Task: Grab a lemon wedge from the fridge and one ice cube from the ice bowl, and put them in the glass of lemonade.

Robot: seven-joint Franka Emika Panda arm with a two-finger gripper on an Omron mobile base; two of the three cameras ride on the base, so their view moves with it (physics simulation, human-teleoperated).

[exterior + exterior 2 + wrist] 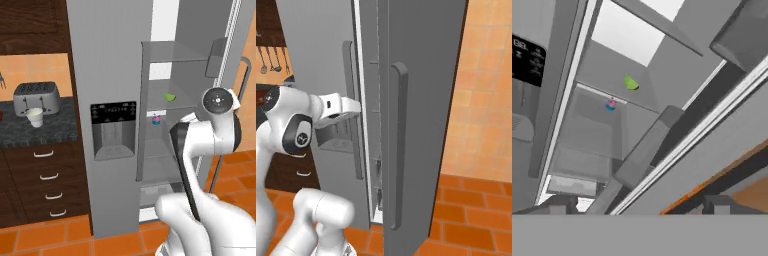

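Lemon wedge (169,97) sits on a shelf inside your open fridge (107,75), with a small pink-and-blue cupcake (156,120) one shelf lower. Your gripper (639,204) points into the fridge, fingers spread wide, holding nothing. Your glass of lemonade (35,117) stands beside the toaster (36,97) on the counter (55,127)

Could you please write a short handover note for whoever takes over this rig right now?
Gripper: open, empty, facing into the fridge, clear of the shelves.
Fridge: right door swung open, left door shut.
Lemon wedge: lying on an upper shelf inside, untouched. A pink-and-blue item sits on the shelf below; leave it.
Glass of lemonade: on the counter left of the fridge, in front of the toaster.
Ice bowl: could not locate it from here.
Done: fridge opened.
Left: grab the wedge, drop it in the glass, then add one ice cube.
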